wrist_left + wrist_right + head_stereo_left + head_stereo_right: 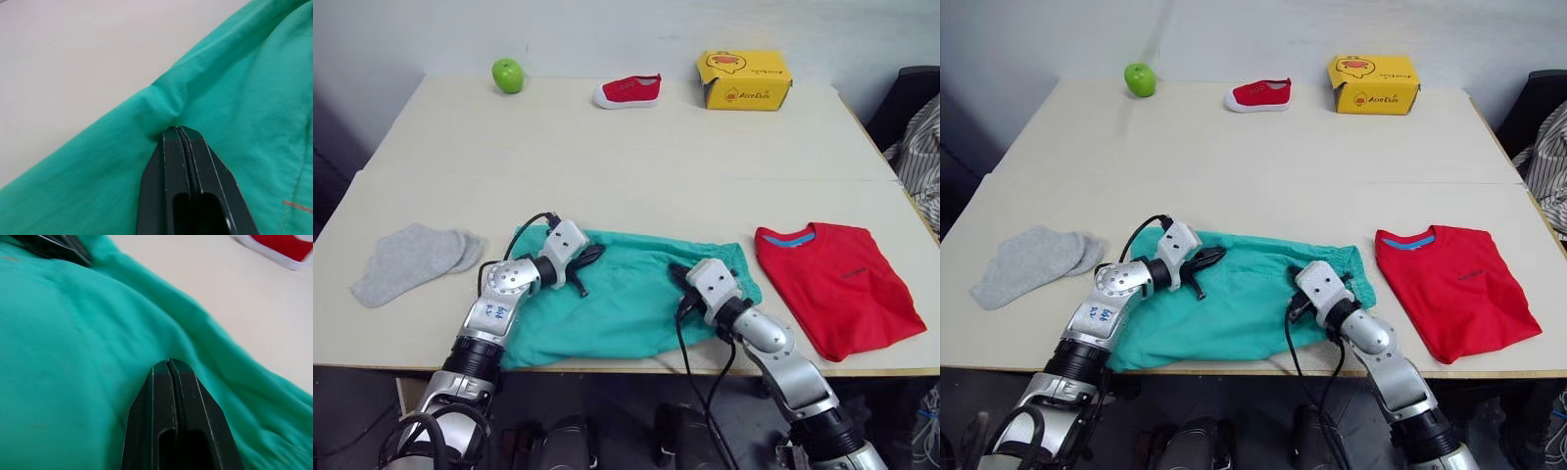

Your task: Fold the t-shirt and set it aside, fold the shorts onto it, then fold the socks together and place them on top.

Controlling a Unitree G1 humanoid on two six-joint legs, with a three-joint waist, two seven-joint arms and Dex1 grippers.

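Both hands (178,129) (168,362) on the shorts (626,304), fingers closed.

Two silver-grey metal arms, rounded joint housings, boxy pale-grey wrist blocks. Left forearm carries small blue lettering. Loose black cables loop off each wrist. Left gripper (584,262) and right gripper (683,294): matte black, tapered, flat-sided jaws with a ridged inner seam.

Teal shorts (626,299) spread centre, folded red t-shirt (837,284) right, grey socks (411,259) left
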